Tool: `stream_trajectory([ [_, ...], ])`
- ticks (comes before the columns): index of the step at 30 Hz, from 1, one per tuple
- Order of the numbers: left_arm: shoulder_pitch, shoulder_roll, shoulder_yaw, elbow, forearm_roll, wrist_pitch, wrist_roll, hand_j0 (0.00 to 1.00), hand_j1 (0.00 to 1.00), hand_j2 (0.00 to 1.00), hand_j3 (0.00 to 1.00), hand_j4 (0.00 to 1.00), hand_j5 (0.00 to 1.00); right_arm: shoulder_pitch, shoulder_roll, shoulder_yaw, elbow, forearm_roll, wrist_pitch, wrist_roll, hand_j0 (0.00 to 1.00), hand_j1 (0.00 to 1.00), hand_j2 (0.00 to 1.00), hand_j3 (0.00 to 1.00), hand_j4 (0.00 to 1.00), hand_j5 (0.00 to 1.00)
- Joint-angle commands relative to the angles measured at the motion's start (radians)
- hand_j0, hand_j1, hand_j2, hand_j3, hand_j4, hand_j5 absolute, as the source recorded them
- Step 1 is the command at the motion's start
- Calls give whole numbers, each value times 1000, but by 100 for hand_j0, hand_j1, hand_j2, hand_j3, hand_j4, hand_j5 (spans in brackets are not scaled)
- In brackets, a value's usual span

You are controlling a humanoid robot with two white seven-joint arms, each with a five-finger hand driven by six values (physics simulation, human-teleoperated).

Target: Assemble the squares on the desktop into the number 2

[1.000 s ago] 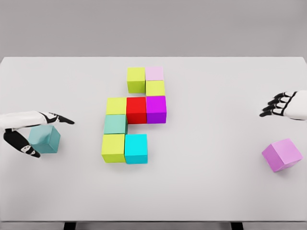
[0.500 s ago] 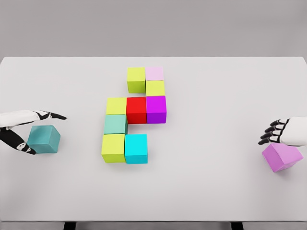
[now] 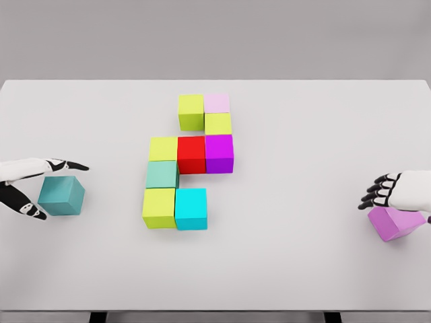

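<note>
Several coloured cubes sit joined mid-table: a yellow-green one point(image 3: 191, 111) and pale pink one point(image 3: 217, 103) at the top, a red one point(image 3: 191, 154) and magenta one point(image 3: 219, 153) in the middle, a cyan one point(image 3: 191, 208) at the bottom. A loose teal cube point(image 3: 62, 195) lies at the left, between the spread thumb and fingers of my left hand point(image 3: 40, 185), which do not close on it. My right hand point(image 3: 387, 192), fingers curled, hovers over a loose violet cube point(image 3: 396, 223) at the right edge, partly covering it.
The white table point(image 3: 303, 134) spans the view, with its front edge near the bottom of the picture. Bare surface lies between the cluster and each loose cube.
My right hand has dropped from the table's right middle down onto the violet cube. The left hand has slid a little leftward, fingers still straddling the teal cube. No cube has moved.
</note>
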Motion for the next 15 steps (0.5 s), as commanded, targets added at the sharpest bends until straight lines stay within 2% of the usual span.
stream_trajectory([
  [1,0,1,0,3,7,2,3,100,100,100,100,100,100,0,-4,3,0,-4,2,0,100,100,100,100,100,100],
  [4,2,1,-1,3,4,2,2,100,100,100,100,100,100,6,-4,12,0,-4,2,0,100,100,100,100,100,100],
  [11,3,2,-1,1,-8,2,2,73,73,73,73,73,73,6,-6,14,0,-2,2,0,100,100,100,100,100,100],
  [15,5,2,-1,1,-1,2,2,67,67,67,67,67,67,8,-4,21,1,-4,2,0,100,100,100,100,100,100],
])
